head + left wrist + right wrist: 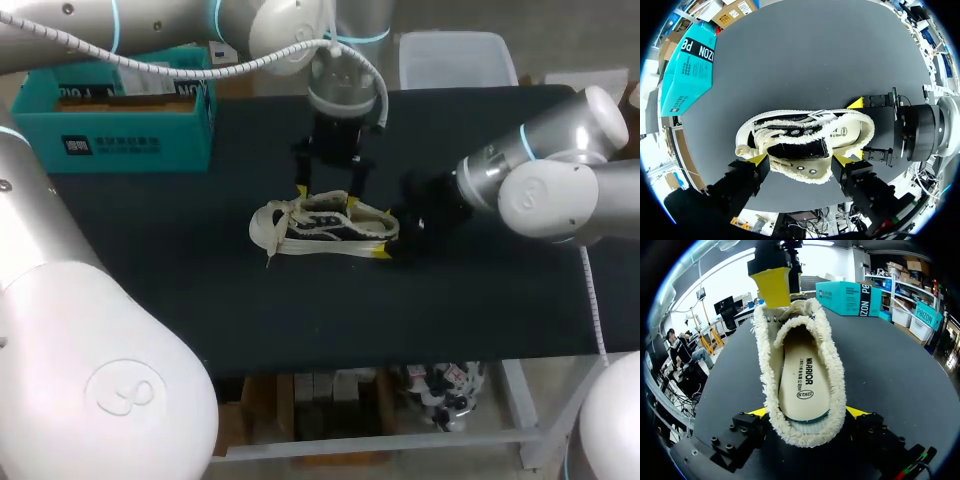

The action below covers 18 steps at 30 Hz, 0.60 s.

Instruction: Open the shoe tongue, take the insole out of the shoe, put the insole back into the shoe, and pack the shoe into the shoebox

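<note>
A cream fleece-trimmed shoe with black sides lies in the middle of the black table, toe to the left. My left gripper comes down from above. Its yellow tips show at either end of the eyelet flap, but it is not yet shut on the shoe's upper. My right gripper is at the heel, and the heel sits between its two open fingers. The pale insole lies inside the shoe. One left fingertip shows beyond the shoe's mouth.
The teal shoebox stands open at the back left of the table and also shows in both wrist views. Loose laces trail from the toe.
</note>
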Each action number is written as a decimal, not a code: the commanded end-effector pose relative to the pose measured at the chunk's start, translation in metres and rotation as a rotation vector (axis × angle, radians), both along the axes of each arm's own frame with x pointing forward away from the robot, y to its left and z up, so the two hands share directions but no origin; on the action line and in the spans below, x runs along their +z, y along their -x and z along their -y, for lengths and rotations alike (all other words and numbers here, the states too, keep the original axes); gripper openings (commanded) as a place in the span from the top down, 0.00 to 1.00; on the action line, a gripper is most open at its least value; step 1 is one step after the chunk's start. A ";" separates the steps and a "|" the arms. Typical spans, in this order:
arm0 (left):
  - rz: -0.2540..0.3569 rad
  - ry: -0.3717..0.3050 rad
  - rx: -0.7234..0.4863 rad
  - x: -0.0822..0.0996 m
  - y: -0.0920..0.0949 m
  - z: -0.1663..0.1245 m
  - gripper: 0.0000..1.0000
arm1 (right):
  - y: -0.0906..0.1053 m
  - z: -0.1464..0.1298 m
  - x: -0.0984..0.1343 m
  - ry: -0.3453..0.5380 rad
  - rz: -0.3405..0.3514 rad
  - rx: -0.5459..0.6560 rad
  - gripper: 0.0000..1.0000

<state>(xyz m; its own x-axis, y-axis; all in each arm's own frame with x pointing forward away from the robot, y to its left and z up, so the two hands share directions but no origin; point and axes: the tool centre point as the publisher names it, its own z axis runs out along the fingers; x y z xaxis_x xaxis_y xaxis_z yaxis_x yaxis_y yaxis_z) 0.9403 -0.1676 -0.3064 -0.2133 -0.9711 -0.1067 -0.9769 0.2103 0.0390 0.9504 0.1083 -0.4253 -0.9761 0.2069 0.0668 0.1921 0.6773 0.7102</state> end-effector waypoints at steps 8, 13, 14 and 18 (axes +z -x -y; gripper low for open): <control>-0.025 -0.079 -0.009 -0.018 -0.006 0.016 0.28 | -0.003 -0.001 -0.004 -0.003 0.002 0.000 1.00; -0.033 -0.099 -0.012 -0.027 -0.007 0.015 0.27 | -0.003 -0.001 -0.004 -0.003 0.002 0.000 1.00; -0.036 -0.102 -0.012 -0.029 -0.007 0.014 0.27 | -0.003 -0.001 -0.004 -0.003 0.002 0.000 1.00; -0.049 -0.102 -0.012 -0.035 -0.005 0.009 0.27 | -0.003 -0.001 -0.004 -0.003 0.002 0.000 1.00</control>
